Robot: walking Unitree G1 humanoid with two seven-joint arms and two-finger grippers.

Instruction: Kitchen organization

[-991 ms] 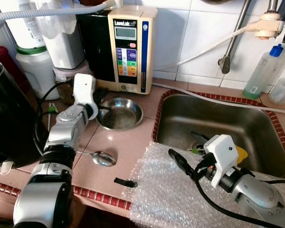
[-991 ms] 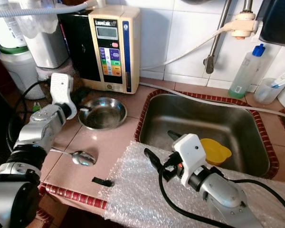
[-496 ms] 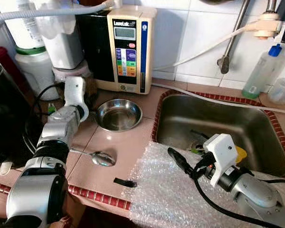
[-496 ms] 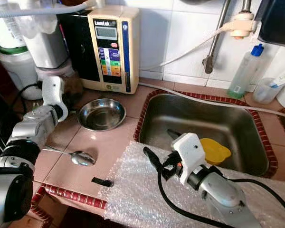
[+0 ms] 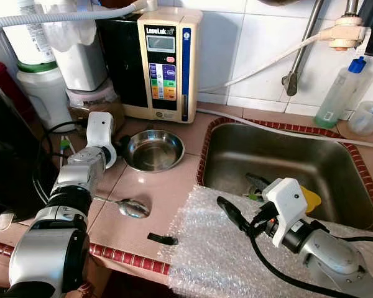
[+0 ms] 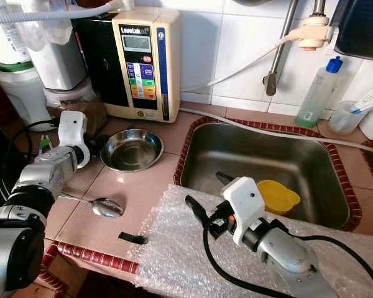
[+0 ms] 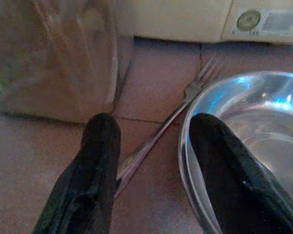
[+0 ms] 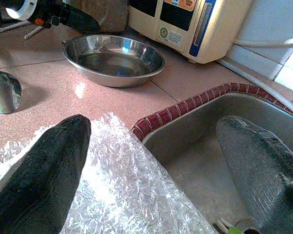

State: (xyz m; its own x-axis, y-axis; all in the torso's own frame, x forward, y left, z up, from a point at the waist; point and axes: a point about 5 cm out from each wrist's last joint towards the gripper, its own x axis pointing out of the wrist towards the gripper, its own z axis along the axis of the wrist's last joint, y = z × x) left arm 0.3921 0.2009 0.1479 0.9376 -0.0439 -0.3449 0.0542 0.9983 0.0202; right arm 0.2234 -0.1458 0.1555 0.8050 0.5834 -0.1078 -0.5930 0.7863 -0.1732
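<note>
Fork point(image 7: 185, 105) lies flat on the tiled surface at 9 o'clock of the steel bowl point(image 5: 153, 149), almost touching its rim. Left gripper point(image 7: 156, 146) hovers above, fingers wide, straddling the handle: pre-grasp. Next: descend, close. Right gripper point(image 8: 151, 161) idle, fingers wide, over bubble wrap point(image 5: 224, 254).

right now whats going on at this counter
The robot is working at a tiled kitchen counter. Its left hand is open and low beside the steel bowl, with a fork lying between its fingers next to the bowl's rim. Its right hand is open and holds nothing, hovering over the bubble wrap at the sink's edge. A spoon lies on the counter.
</note>
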